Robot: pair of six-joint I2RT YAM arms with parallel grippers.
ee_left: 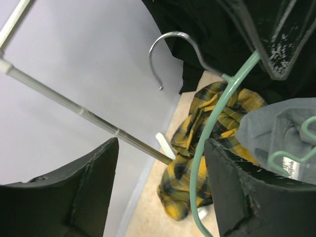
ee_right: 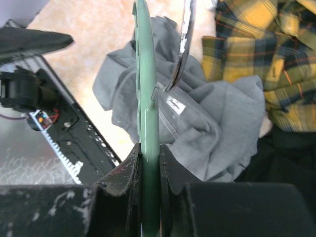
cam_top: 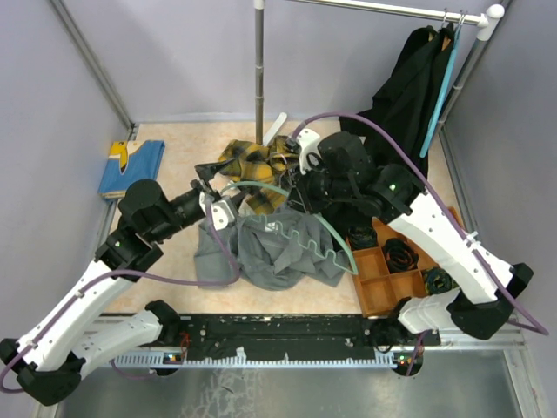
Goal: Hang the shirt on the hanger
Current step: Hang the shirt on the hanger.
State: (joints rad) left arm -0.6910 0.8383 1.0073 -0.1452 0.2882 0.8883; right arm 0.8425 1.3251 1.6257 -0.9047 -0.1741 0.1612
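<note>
The pale teal hanger point(cam_top: 324, 233) with its wavy lower bar is held over a crumpled grey shirt point(cam_top: 271, 252) in the middle of the table. My right gripper point(ee_right: 150, 158) is shut on the hanger point(ee_right: 147, 98) near its neck, just below the metal hook point(ee_right: 185, 44). My left gripper point(ee_left: 160, 163) is open. The hanger's curved arm point(ee_left: 207, 143) passes between its fingers, close to the right finger point(ee_left: 237, 192), and nothing is pinched. From above, the left gripper point(cam_top: 221, 209) is at the hanger's left end and the right gripper point(cam_top: 298, 183) at the top.
A yellow plaid shirt point(cam_top: 251, 161) lies behind the grey one, by the rack's upright pole point(cam_top: 258, 70). Black garments point(cam_top: 409, 96) hang on another teal hanger at the right. An orange tray point(cam_top: 383, 292) holds black items. A blue cloth point(cam_top: 130, 165) lies far left.
</note>
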